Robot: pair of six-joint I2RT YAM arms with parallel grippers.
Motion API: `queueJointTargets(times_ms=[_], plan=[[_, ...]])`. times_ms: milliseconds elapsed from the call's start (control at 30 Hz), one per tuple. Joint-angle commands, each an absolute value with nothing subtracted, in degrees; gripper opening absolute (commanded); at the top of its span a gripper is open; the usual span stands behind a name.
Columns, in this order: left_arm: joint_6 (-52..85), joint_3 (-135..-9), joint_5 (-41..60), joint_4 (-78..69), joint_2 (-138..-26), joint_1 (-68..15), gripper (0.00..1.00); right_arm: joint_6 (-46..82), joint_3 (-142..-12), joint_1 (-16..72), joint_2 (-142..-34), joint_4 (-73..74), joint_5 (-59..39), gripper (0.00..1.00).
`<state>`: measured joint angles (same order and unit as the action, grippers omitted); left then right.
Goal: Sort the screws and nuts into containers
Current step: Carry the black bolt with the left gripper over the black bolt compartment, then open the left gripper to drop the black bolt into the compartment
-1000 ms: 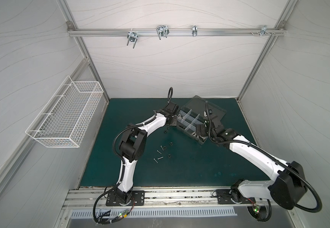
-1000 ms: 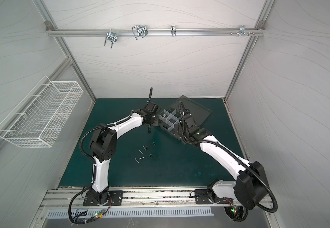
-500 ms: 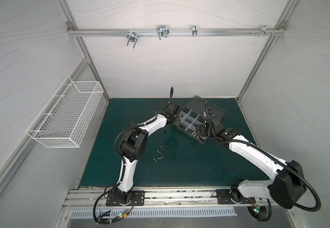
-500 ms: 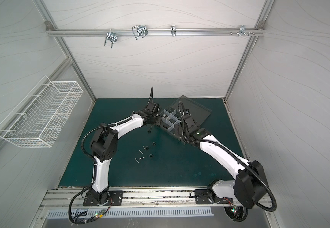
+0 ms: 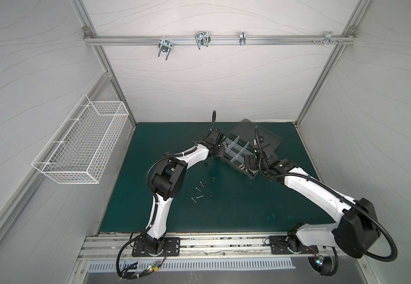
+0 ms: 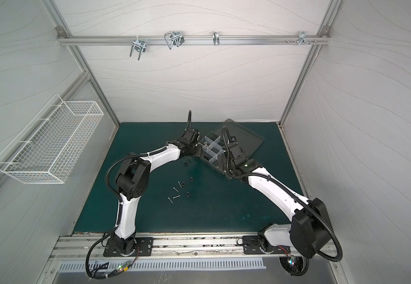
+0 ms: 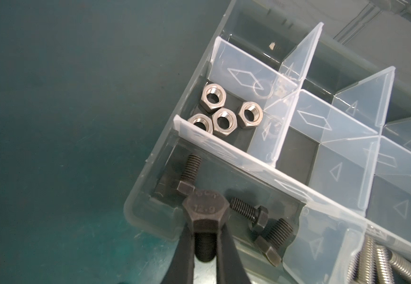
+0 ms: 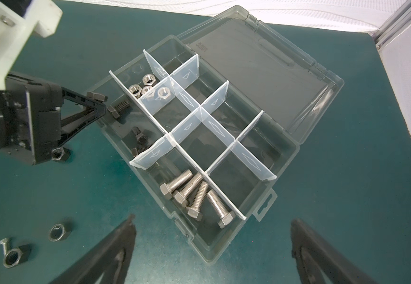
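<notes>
Risk sits mostly in the release. The left gripper (image 7: pixel 205 236) is clamped on a black hex bolt (image 7: pixel 205 209) and hangs at one corner of the organizer box (image 7: pixel 138 216). It seems to sit inside the box's outer wall rather than over it. Judging from the left wrist view, letting go now could land the bolt inside the corner compartment, clear of the rim. The corner compartment holds three black bolts (image 7: pixel 258 216), so a dropped one may bounce off them. Only a thin divider (image 7: pixel 224 150) separates that compartment from the four silver nuts (image 7: pixel 224 115), and a hard drop could mix the kinds. Fingers pushed against the wall could also shove the light box. The right gripper (image 8: pixel 213 222) stands wide open and empty above the box's end where the silver bolts (image 8: pixel 194 194) lie, and it is not bracing the box. Black nuts (image 5: pixel 210 194) and thin screws (image 5: pixel 198 197) lie on the mat, well apart from the box.
</notes>
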<state>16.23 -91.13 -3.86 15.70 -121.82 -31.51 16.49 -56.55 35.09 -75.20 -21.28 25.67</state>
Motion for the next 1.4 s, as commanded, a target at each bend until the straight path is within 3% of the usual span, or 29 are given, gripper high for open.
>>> queueJointTargets(times_ms=[0, 1267, 1367], plan=[[16.8, -90.8, -4.8, 12.91, -123.48, -31.85, 0.0, 15.91, -56.95, 34.72, -75.76, -20.21, 25.95, 0.99], [12.06, -96.05, -6.99, 11.94, -128.83, -33.75, 0.0, 15.75, -56.73, 33.99, -76.77, -19.55, 24.78, 0.99], [11.21, -96.25, -7.45, 12.91, -128.36, -33.77, 0.07, 15.65, -56.69, 33.93, -76.62, -19.51, 24.53, 0.99]])
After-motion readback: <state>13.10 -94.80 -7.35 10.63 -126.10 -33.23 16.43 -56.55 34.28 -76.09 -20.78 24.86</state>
